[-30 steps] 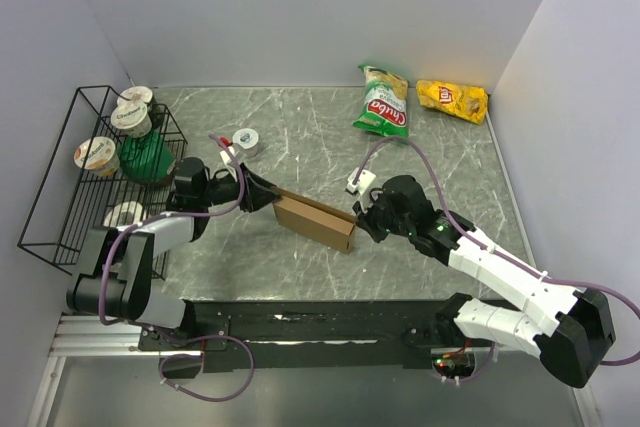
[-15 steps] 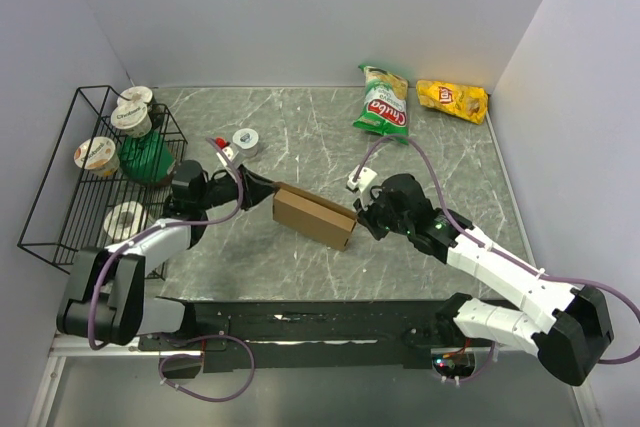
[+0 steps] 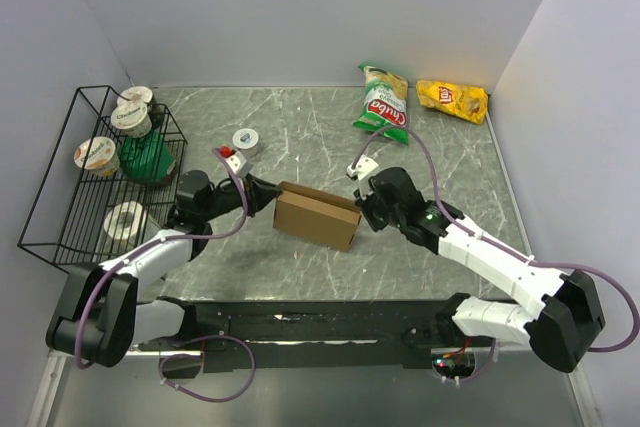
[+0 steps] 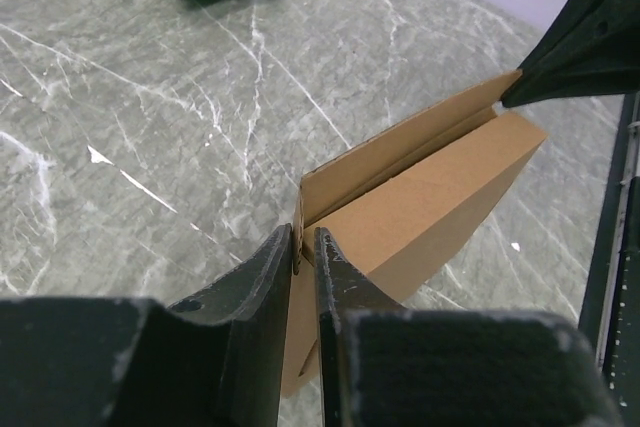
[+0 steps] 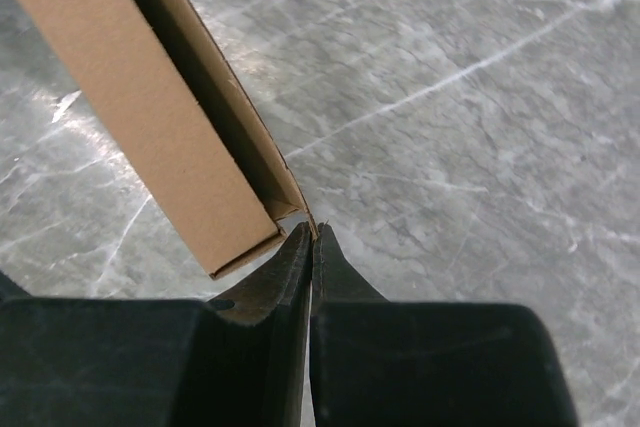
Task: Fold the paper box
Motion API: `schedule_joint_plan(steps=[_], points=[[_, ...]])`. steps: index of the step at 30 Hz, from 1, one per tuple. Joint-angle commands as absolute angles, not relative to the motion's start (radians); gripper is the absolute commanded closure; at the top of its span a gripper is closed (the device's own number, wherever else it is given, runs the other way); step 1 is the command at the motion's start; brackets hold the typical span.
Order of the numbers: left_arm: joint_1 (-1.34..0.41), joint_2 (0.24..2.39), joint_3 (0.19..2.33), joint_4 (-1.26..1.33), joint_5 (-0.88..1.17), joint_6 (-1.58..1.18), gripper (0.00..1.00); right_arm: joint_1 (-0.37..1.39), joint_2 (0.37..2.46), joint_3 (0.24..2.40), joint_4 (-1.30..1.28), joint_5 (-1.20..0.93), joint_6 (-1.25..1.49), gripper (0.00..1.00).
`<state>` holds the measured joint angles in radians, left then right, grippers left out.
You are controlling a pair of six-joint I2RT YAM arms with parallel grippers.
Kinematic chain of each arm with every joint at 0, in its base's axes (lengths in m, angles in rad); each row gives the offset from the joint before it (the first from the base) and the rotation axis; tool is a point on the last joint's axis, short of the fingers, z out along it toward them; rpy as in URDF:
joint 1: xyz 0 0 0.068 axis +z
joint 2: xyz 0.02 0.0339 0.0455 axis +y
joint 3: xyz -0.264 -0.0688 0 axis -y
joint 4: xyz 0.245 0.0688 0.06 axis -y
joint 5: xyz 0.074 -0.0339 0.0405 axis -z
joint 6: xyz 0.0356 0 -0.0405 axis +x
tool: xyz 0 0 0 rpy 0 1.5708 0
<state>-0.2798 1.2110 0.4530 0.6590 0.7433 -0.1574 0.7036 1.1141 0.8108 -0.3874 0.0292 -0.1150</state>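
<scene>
Grey marble-patterned desk [image 3: 440, 177] fills the floor of a plain white-walled enclosure. At its left edge stands a black wire basket [image 3: 48, 169] holding three foil-lidded white cups [image 3: 132, 119], a dark green crumpled packet [image 3: 148, 157] and a white roll of tape [image 3: 127, 217] lying flat. A small grey tape roll [image 3: 245, 140] sits on the desk just right of the basket. At the far side lie a green snack bag [image 3: 382, 105] and, just to its right, a yellow snack bag [image 3: 452, 99].

The flat brown cardboard paper box [image 3: 317, 215] is near the middle of the desk, held between the two arms, with one thin flap standing slightly apart from its main panel in the left wrist view.

The left arm stretches low across the desk from the near left. The left gripper [image 3: 268, 197] meets the paper box at its left end; its jaws are almost closed, pinching the thin cardboard edge [image 4: 300, 247] between them.

The right arm reaches in from the near right, elbow bent, forearm angled toward the centre. The right gripper [image 3: 362, 209] meets the box's right end. Its jaws are pressed nearly together on the corner of the cardboard [image 5: 300, 212], with bare desk visible beyond.
</scene>
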Motion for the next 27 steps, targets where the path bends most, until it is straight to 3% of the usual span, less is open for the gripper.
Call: schedule_joint_plan(steps=[1, 14, 17, 23, 27], points=[[-0.340, 1.184, 0.448, 0.618, 0.674, -0.112, 0.79, 0.727, 1.141, 0.862, -0.437, 0.138, -0.038, 1.00], [-0.357, 1.174, 0.367, 0.666, 0.577, -0.187, 0.79, 0.860, 1.193, 0.871, -0.382, 0.400, 0.072, 1.00], [-0.357, 1.149, 0.354, 0.649, 0.540, -0.216, 0.71, 0.890, 1.193, 0.861, -0.357, 0.457, 0.031, 1.00], [-0.357, 1.040, 0.348, 0.554, 0.430, -0.273, 0.19, 0.908, 1.143, 0.804, -0.292, 0.420, -0.107, 0.99], [-0.356, 0.928, 0.347, 0.491, 0.370, -0.305, 0.07, 0.910, 1.098, 0.766, -0.272, 0.381, -0.158, 0.99]])
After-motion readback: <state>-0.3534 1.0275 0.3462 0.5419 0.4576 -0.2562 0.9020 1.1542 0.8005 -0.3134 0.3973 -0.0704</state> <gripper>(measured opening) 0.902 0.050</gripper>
